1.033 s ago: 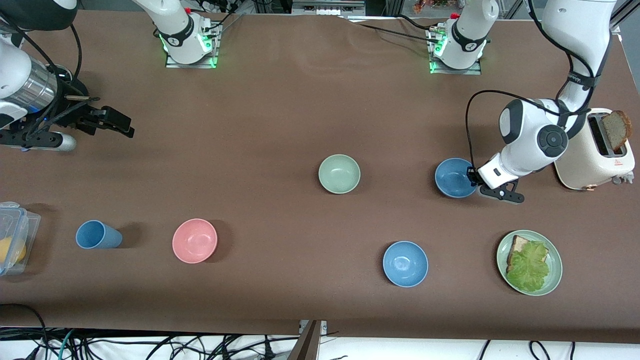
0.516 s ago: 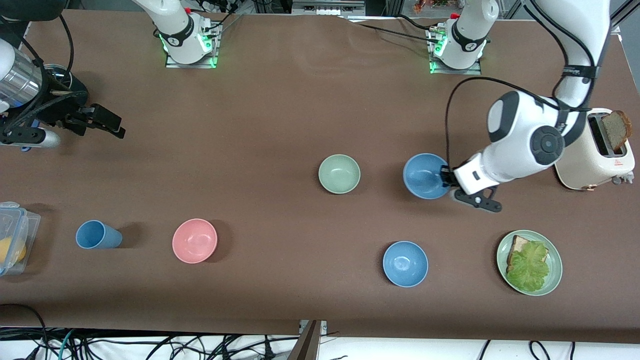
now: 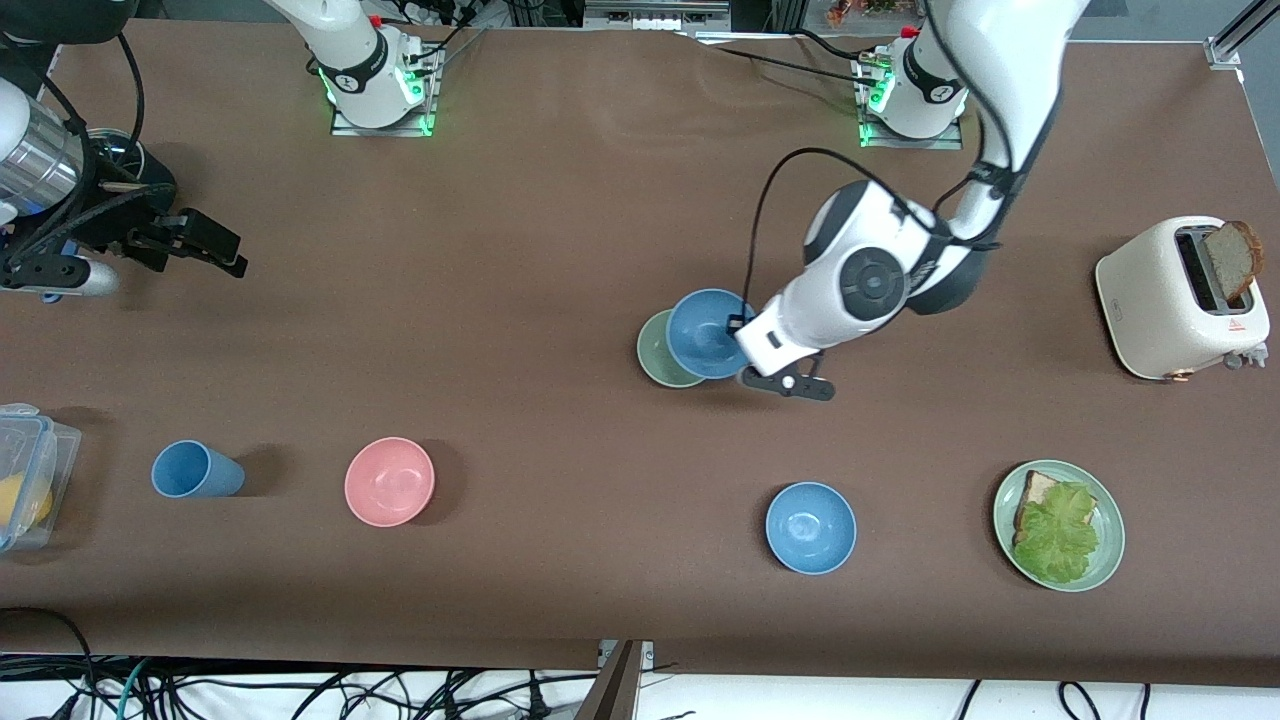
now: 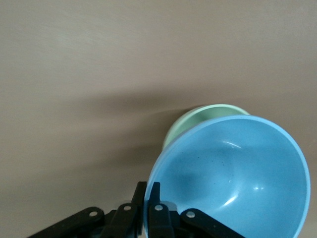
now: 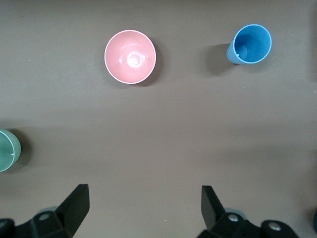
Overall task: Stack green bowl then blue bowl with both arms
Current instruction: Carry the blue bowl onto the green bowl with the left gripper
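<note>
Left gripper (image 3: 742, 336) pinched the blue bowl's (image 3: 707, 333) rim, carrying it over the green bowl (image 3: 655, 361), offset. Centre it before lowering, then release. Right gripper (image 3: 215, 245) waited spread wide, empty, at its table end.

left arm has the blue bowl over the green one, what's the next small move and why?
Probably shift toward the right arm's end until centred, then lower. The left gripper pinches the blue bowl by its rim, but it covers only part of the green bowl, whose rim shows past it. The right gripper waits open.
</note>
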